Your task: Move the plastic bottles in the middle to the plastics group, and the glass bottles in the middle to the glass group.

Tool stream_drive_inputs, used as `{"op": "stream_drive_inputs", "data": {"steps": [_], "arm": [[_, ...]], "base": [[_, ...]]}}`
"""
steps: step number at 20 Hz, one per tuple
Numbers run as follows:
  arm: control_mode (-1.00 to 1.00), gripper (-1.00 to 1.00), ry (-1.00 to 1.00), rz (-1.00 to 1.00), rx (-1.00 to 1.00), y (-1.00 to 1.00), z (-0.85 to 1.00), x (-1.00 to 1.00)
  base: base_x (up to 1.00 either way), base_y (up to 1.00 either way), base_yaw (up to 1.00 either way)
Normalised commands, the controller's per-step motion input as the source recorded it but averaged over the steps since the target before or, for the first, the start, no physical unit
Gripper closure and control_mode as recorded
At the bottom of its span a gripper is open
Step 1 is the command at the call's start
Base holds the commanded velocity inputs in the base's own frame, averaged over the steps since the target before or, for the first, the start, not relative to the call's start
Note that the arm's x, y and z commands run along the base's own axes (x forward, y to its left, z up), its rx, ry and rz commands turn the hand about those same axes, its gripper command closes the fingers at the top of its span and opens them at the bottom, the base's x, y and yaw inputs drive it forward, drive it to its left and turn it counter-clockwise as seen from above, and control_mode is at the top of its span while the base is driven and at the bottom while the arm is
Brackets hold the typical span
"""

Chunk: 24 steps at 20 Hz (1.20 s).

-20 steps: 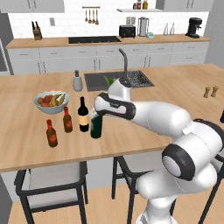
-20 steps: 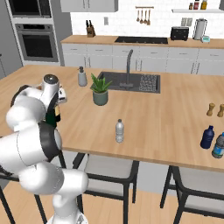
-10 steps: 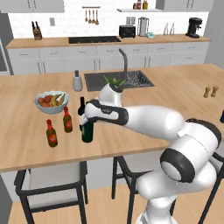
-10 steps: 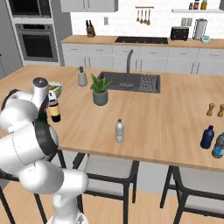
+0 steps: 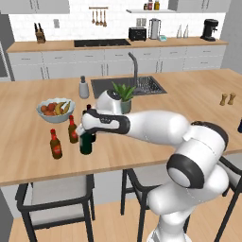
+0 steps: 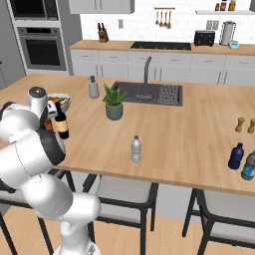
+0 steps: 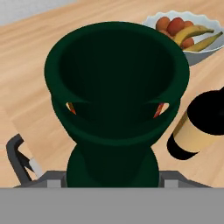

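While gripped, dark green bottle (image 7: pixel 116 113), open-mouthed, plain, unlabelled

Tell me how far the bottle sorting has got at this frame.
Done, it seems: the wine bottle stands beside the brown beer bottles near the fruit bowl. In hand: the gripper holds the dark green bottle by its neck, right next to that group; whether it rests on the counter cannot be told. Left: the small clear plastic bottle stands mid-counter, far from the blue bottles at the right end.
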Motion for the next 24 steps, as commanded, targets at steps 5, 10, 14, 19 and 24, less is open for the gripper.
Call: {"op": "stream_drive_inputs", "data": {"steps": [5, 10, 14, 19, 24], "arm": [[-1.00, 1.00, -0.03, 0.04, 0.00, 0.16, -0.11, 0.00], [-1.00, 1.00, -0.02, 0.02, -0.03, 0.05, -0.23, 0.00], [-1.00, 1.00, 0.00, 0.00, -0.01, 0.00, -0.35, 0.00], [-1.00, 1.00, -0.01, 0.00, 0.00, 0.00, -0.37, 0.00], [-1.00, 1.00, -0.10, 0.00, 0.00, 0.00, -0.26, 0.01]], "base": [[0.00, 0.00, 0.00], [0.00, 0.00, 0.00], [0.00, 0.00, 0.00], [0.00, 0.00, 0.00], [0.00, 0.00, 0.00]]}}
